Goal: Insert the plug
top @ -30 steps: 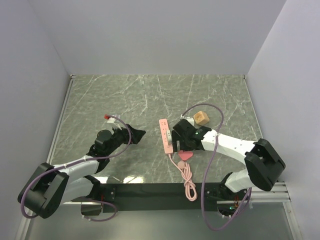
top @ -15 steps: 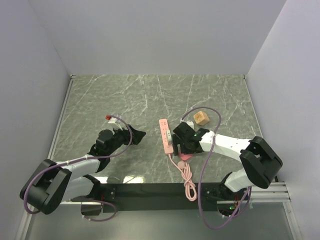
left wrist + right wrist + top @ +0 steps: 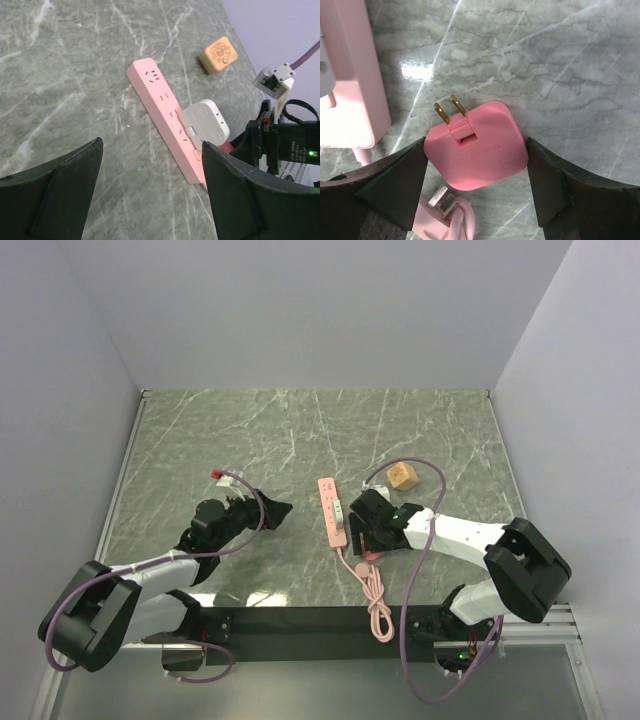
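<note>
- Furthest left, left gripper (image 3: 151, 145): spread wide, gripping nothing, hovering over bare bench (image 3: 250, 440), well apart from the plug.
- Just right of that gripper, power strip (image 3: 160, 100): flat on the bench, with a white adapter (image 3: 205, 125) sitting on its cord end and the sockets beyond it free.
- Next to the right, plug (image 3: 480, 152): flat on the bench, directly between the fingers of the right gripper (image 3: 475, 144), close beside the strip's cord end, with the coiled cord (image 3: 450, 220) near. Brass prongs (image 3: 447, 111) folded out, angled roughly toward the strip.
- Right gripper: lowered over the plug, one finger at each side edge, touching or very nearly so; cannot tell whether clamped yet.
- Furthest right, beyond the right gripper: tan cube (image 3: 402, 476), well apart, seemingly no part of the job.
- Progress, as a judgement: early. Reached so far: the plug straddled for pickup. Left to do: a firm pinch, a lift, turning the prongs down over a free socket, pressing home.
</note>
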Robot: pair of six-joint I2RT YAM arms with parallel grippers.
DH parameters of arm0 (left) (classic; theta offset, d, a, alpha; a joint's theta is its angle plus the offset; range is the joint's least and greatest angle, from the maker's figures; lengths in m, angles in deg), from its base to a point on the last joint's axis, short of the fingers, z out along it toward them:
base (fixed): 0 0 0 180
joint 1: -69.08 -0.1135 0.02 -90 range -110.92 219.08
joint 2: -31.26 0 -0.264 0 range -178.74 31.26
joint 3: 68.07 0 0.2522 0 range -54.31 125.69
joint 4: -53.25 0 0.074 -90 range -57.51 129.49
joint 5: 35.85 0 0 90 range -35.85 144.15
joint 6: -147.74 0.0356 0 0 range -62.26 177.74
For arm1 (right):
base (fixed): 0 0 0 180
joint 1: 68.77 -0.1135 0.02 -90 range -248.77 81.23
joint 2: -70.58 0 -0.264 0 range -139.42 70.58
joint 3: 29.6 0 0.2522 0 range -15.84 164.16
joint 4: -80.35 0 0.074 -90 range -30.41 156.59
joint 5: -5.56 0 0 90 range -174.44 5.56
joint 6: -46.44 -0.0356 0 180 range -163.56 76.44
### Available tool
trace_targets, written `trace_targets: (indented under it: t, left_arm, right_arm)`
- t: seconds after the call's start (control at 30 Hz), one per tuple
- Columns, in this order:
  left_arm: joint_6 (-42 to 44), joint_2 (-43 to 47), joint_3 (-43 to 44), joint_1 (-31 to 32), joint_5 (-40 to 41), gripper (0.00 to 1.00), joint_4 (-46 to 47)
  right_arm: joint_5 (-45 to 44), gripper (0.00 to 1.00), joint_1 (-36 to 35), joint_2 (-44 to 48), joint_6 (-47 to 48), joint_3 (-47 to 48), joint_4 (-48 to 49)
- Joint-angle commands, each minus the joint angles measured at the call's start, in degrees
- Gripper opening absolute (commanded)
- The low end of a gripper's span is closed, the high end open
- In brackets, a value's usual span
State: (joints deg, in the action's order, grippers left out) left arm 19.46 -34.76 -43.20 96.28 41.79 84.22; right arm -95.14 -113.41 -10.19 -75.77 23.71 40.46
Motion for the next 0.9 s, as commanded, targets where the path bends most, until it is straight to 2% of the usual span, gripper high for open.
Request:
trace_targets:
  t: [0.0,0.03,0.13,0.33,0.53,0.7,0.87]
  left_arm:
    - [0.8,2.7,-0.4,-0.2,-2.8,0.85,2.5]
    - [0.8,3.6,-0.6,-0.2,-3.5,0.85,2.9]
    - [0.1,4.9,-1.2,-0.2,-7.0,0.85,5.0]
    - [-1.0,4.1,-0.9,0.5,-15.9,0.85,9.1]
    - [-3.6,-0.8,1.3,3.5,-22.3,0.85,14.8]
    - [-7.8,-6.2,3.3,6.7,-26.1,0.85,20.9]
    - [-4.8,-6.7,6.2,10.3,-22.0,0.85,14.6]
  right_arm:
    - [1.8,0.43,-0.4,2.1,1.1,-1.8,3.5]
    - [1.6,0.37,-0.4,3.0,1.3,-1.6,3.0]
    - [-0.5,0.26,-0.8,8.1,3.2,-0.3,0.0]
    - [-1.1,0.16,-1.3,19.1,6.4,1.6,-3.4]
    - [0.2,0.14,-5.1,22.7,10.0,3.4,-3.6]
    - [3.7,0.14,-8.2,22.9,13.7,4.0,0.9]
    - [6.6,0.13,-11.2,23.0,16.9,4.7,3.9]
